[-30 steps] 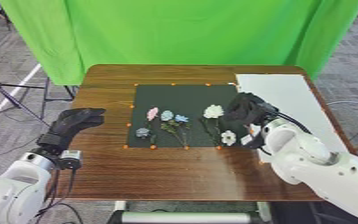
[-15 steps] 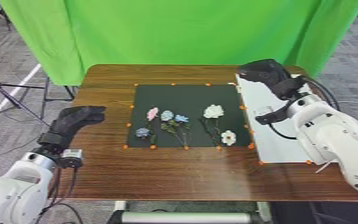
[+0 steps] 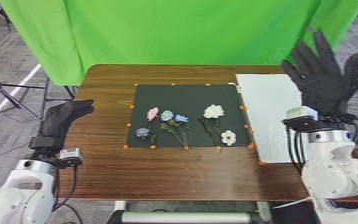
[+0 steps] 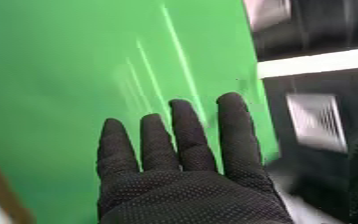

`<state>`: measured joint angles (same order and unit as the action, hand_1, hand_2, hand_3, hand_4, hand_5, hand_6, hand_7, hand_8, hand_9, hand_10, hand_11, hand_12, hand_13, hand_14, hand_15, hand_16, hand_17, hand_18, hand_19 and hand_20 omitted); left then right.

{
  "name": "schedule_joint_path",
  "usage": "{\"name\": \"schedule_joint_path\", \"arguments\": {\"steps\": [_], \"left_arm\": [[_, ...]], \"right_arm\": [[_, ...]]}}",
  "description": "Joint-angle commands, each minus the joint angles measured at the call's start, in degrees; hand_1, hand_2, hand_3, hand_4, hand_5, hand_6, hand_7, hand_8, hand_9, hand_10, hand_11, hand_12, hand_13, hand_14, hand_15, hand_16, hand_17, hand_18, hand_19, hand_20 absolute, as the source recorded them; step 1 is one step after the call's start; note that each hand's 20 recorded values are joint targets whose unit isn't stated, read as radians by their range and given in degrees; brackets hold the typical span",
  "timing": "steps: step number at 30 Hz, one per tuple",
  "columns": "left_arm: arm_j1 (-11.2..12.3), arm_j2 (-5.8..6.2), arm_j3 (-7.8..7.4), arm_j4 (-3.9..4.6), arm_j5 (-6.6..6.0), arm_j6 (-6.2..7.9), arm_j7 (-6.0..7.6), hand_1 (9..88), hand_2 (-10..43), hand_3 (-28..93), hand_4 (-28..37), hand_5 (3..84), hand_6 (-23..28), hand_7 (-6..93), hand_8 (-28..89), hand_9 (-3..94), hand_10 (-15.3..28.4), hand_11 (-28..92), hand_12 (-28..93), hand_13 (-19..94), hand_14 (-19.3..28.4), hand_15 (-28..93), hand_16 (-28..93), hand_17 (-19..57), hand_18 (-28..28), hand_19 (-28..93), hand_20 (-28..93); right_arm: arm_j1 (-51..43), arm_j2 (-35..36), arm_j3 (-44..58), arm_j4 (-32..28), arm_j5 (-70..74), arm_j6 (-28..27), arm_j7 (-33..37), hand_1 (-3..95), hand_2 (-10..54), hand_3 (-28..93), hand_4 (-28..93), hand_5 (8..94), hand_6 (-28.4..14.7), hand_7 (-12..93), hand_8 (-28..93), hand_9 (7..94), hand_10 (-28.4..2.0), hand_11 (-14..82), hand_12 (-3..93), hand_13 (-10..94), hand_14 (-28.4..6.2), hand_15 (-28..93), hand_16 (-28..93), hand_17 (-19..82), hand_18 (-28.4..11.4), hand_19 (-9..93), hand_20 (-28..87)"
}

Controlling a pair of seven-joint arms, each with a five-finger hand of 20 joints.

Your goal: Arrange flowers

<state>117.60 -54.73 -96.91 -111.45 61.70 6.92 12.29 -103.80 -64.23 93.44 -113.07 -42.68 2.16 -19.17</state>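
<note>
Biggest of all from where I stand is the green curtain, hanging beyond the far edge of the brown table. Two white arms come in over the near side, the left arm and the right arm. The black mat lies flat on the table, with the white sheet just beside it on the right.

The right hand is up over the sheet's side of the table, wide open, fingers straight and spread, with nothing in its grasp; in the right wrist view its fingers stand against the green. The left hand hangs by the table's left edge, fingers loosely stretched out, empty too.

All the flowers lie on the mat, well apart from both hands. The big white flower is right of the middle, and the small white flower sits near the right near corner. On the left half are the pink flower, the pale blue one beside it, then the blue one, with the dusky blue one nearer the robot. Small orange dots run along the mat's edges.
</note>
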Motion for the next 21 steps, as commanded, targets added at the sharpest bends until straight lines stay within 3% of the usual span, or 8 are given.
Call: {"name": "schedule_joint_path", "arguments": {"steps": [1,3,6,10,13,15,16,21], "left_arm": [[1.26,-2.61,-0.42,-2.19,1.93,-1.88,-0.12,20.6,12.5,58,-28.3,51.9,4.7,12.6,-7,51.0,17.3,20,8,35,17.4,14,-4,5.6,9.0,13,11],[2.09,-3.39,-0.84,-2.74,1.62,-1.91,-0.48,20.5,12.4,58,-28.3,52.0,4.7,12.6,-8,51.0,17.3,20,8,35,17.4,14,-4,5.6,9.0,13,11],[2.6,-4.37,-1.03,-2.9,1.85,-2.18,-0.72,20.1,12.2,59,-28.3,51.9,4.7,12.7,-7,50.9,17.2,19,8,35,17.4,14,-4,5.5,9.1,13,11],[2.91,-4.96,-0.94,-3.25,1.86,-1.73,-0.05,20.8,10.8,60,-28.3,51.9,4.6,12.8,-7,50.7,17.2,19,8,35,17.4,14,-4,5.3,9.4,13,11],[3.17,-5.17,-0.85,-3.7,1.86,-1.08,0.11,22.1,9.7,61,-28.2,50.0,4.6,12.3,-8,50.4,17.0,19,8,36,17.6,14,-4,5.3,9.5,13,11],[3.66,-5.64,-1.43,-3.91,2.02,-2.34,-0.08,25.0,8.7,62,-27.4,47.7,4.2,11.5,-7,51.1,16.4,19,7,42,19.4,17,-4,7.6,11.4,17,13],[3.69,-5.44,-1.15,-3.98,2.16,-1.73,-0.07,26.3,8.6,61,-26.2,47.2,4.1,11.4,-8,51.8,16.2,19,7,44,19.8,18,-5,8.7,12.5,19,13],[3.1,-5.78,-1.3,-3.74,3.24,-2.76,0.34,32.7,6.5,61,-20.5,46.5,3.8,11.9,-7,52.7,15.7,19,7,46,18.9,20,-7,11.9,15.7,28,15]], "right_arm": [[-6.51,-3.48,0.28,0.02,-13.9,-1.59,-0.21,-1.6,6.6,69,-20,35.1,1.8,2,-6,31.0,-13.2,1.6,10.0,18,-10.9,-1,13,8,-11.6,0,23],[-7.73,-4.23,0.64,-0.65,-12.69,-1.82,0.15,-1.6,6.6,69,-20,34.9,1.7,2,-6,31.0,-13.2,1.6,10.0,18,-11.3,-1,14,9,-11.6,0,23],[-9.49,-4.83,1.33,-1.42,-13.73,-2.19,0.72,-1.4,6.8,69,-20,35.7,1.7,2,-6,30.6,-13.0,1.5,10.0,18,-12.1,-1,14,9,-12.0,0,23],[-10.9,-5.37,1.93,-1.97,-15.19,-2.45,1.0,-1.8,7.2,69,-21,39.9,1.9,2,-6,28.9,-12.0,0.9,9.8,17,-12.7,-1,14,8,-12.3,0,23],[-12.13,-6.18,2.05,-2.66,-16.78,-1.05,0.45,-1.9,7.4,68,-21,41.3,2.0,3,-6,30.8,-7.8,1.2,9.3,15,-11.2,-2,14,8,-12.3,0,23],[-12.74,-6.47,2.1,-2.92,-16.75,-0.69,0.65,-1.9,7.5,69,-20,42.5,2.0,3,-7,31.0,-6.5,1.0,8.0,13,-10.8,-4,15,7,-11.9,0,23],[-12.88,-6.67,2.42,-2.86,-16.3,-1.58,0.96,-1.8,7.5,69,-21,42.7,2.1,3,-7,30.5,-6.5,1.5,6.9,13,-10.7,-6,17,7,-11.9,0,23],[-14.24,-6.38,2.95,-2.87,-14.35,-2.77,1.22,-1.3,7.3,69,-20,42.6,1.9,4,-7,30.3,-9.1,2.0,6.7,18,-11.6,-5,20,9,-12.7,0,23]]}}
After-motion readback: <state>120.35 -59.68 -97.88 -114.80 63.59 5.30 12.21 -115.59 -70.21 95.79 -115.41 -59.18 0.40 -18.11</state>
